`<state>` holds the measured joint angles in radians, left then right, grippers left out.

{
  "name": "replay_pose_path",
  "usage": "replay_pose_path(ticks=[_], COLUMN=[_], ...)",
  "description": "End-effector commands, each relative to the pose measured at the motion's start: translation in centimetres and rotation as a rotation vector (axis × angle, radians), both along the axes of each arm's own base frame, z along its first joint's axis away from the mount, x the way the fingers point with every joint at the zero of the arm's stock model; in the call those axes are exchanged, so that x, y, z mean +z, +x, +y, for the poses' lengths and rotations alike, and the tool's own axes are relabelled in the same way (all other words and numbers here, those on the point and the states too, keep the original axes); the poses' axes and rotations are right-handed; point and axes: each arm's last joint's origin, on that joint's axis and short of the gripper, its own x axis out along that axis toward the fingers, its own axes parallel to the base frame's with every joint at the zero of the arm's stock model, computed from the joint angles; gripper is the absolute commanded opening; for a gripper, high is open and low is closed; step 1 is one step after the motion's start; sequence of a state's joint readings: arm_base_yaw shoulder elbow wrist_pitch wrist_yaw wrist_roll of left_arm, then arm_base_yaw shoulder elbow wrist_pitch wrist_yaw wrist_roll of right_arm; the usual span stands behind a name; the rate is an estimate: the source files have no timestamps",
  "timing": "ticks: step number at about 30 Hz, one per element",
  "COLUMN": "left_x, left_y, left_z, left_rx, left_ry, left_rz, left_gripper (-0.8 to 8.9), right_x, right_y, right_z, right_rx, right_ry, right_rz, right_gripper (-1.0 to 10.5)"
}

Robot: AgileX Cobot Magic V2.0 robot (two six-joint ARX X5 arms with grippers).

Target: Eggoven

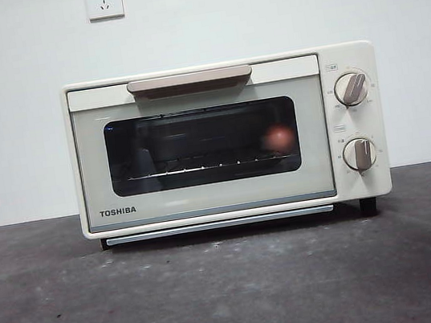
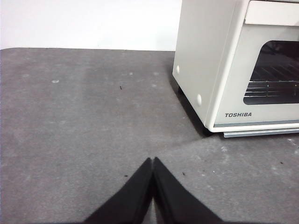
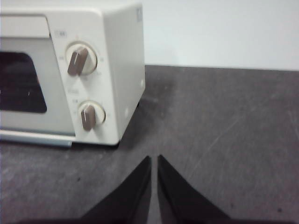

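We see a cream toaster oven standing on a dark grey surface against a white wall, its door shut. The word TOSHIBA is printed in dark capitals at the lower corner of the door, and it reads clearly in the left wrist view as well. A tan handle runs along the top of the door. Beside the door, two knobs sit one above the other: the upper knob and the lower knob, each ringed by small markings and topped by a tiny label too small for us to read. Through the dark glass window we make out a wire rack and a reddish-brown egg resting inside, toward the knob side of the oven. A white wall socket is fixed above the oven.

The left end effector hangs over bare surface near the oven's TOSHIBA corner, its jaws closed together and empty. The right end effector hangs near the knob corner, its tips almost meeting with a thin gap, gripping nothing.
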<state>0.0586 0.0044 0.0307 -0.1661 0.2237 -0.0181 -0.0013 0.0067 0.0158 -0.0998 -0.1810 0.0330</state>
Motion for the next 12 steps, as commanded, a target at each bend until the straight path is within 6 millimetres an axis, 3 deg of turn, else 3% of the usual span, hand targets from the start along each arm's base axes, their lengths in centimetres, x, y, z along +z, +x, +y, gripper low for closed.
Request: replay_pose_path(ticks=[1,12], left_x=[-0.83,-0.83], left_y=[0.14,0.14], left_z=[0.02,0.02], left_rx=[0.001,0.001], left_ry=[-0.007,-0.007], left_rz=[0.019,0.019], left_gripper=[0.08,0.08], right_x=[-0.41,-0.36], right_y=[-0.01,-0.01], right_z=[-0.03,-0.03], right_rx=[-0.009,-0.009], right_ry=[0.013,0.017], right_rz=[0.029,0.029], right_gripper=[0.1,0.1])
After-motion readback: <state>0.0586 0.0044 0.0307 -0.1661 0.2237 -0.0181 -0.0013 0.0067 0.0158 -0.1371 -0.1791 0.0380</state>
